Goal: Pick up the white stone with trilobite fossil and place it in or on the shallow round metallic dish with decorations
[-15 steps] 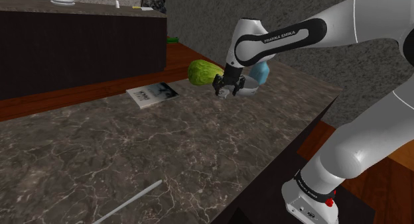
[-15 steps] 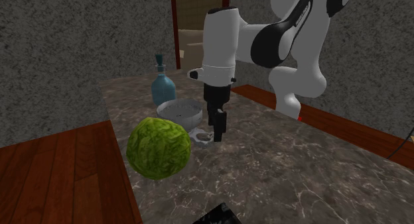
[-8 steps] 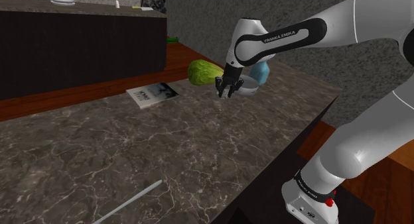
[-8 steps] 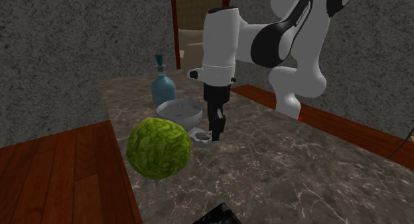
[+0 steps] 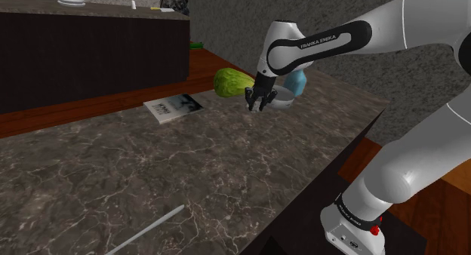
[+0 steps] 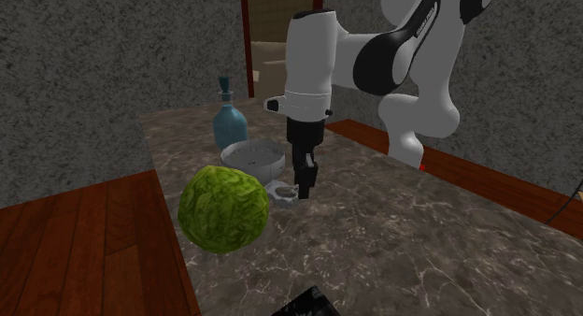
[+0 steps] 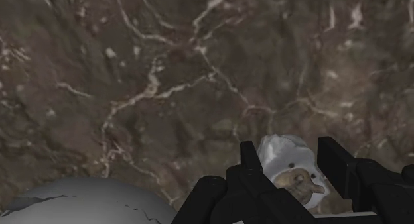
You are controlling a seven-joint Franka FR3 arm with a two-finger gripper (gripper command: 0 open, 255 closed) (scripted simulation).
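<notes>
The white stone (image 7: 284, 154), with a brownish fossil on its face, lies on the marble counter (image 7: 166, 90) and is clasped between my two black fingers. My gripper (image 7: 289, 162) is shut on it. In the second exterior view the gripper (image 6: 304, 191) points straight down, and the stone (image 6: 282, 190) pokes out beside its tips, low on the counter. The shallow grey dish (image 6: 252, 156) stands just behind the stone, close to the gripper. From the shoulder view the gripper (image 5: 257, 106) hangs in front of the dish (image 5: 281, 102). The dish's rim (image 7: 73, 199) also shows beside the fingers.
A green cabbage (image 6: 223, 209) sits right by the stone, near the counter's edge. A blue bottle (image 6: 227, 122) stands behind the dish. A book (image 5: 174, 106) lies further along the counter and a thin white rod (image 5: 147, 229) near its front. The counter edge (image 5: 355, 133) drops to a wooden floor.
The fingers closed from wide apart onto the stone early in the last second. Since then the arm and stone have stayed still.
</notes>
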